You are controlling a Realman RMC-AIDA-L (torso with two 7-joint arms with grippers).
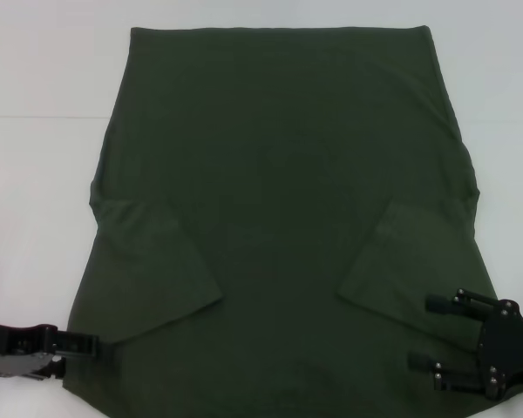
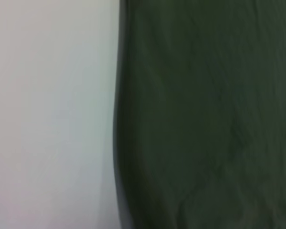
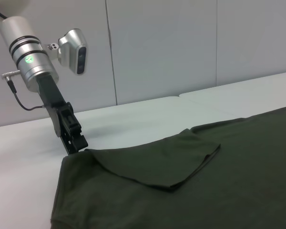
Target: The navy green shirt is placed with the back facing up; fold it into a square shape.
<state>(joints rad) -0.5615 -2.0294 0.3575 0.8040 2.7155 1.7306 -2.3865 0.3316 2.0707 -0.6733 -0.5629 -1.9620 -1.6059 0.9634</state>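
Observation:
The navy green shirt (image 1: pixel 279 192) lies flat on the white table (image 1: pixel 35 70), with both short sleeves folded inward onto its body. My left gripper (image 1: pixel 85 346) sits at the shirt's near left edge. From the right wrist view this left gripper (image 3: pixel 79 144) shows its fingers together, pinching the cloth's corner. My right gripper (image 1: pixel 420 331) hovers over the shirt's near right part, beside the folded right sleeve (image 1: pixel 401 261), open with nothing between its fingers. The left wrist view shows only the shirt (image 2: pixel 205 119) edge against the table (image 2: pixel 52 114).
White tabletop surrounds the shirt on the left, right and far sides. A seam between table sections (image 1: pixel 44 116) runs across at the left. Grey wall panels (image 3: pixel 181 43) stand behind the table in the right wrist view.

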